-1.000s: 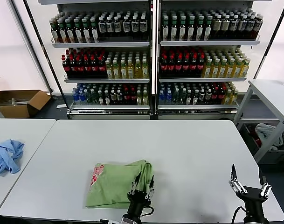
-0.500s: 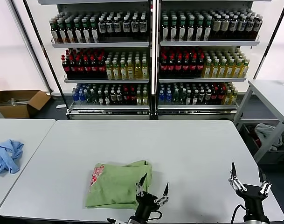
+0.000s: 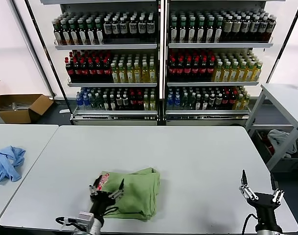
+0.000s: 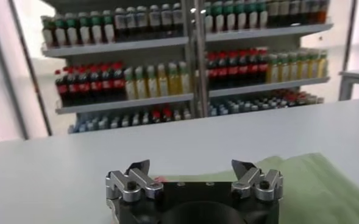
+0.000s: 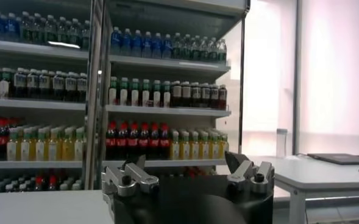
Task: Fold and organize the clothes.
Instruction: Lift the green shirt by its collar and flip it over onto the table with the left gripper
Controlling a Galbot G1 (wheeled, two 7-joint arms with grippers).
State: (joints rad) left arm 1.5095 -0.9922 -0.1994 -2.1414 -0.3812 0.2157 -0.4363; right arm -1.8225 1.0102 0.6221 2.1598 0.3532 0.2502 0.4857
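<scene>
Green shirt [image 3: 131, 193] lies folded at near middle of white worktop [image 3: 197, 156], soft matte cloth, rounded bundle, red-and-white print at left edge. Left hand [image 3: 106, 189] open, over near-left corner of shirt. Right hand [image 3: 259, 192] open, empty, near-right (idle). Risk: low fingers snag top layer, fold opens; smooth worktop lets cloth slide.

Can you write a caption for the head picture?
Folded green shirt on white table; left gripper open over it.
</scene>
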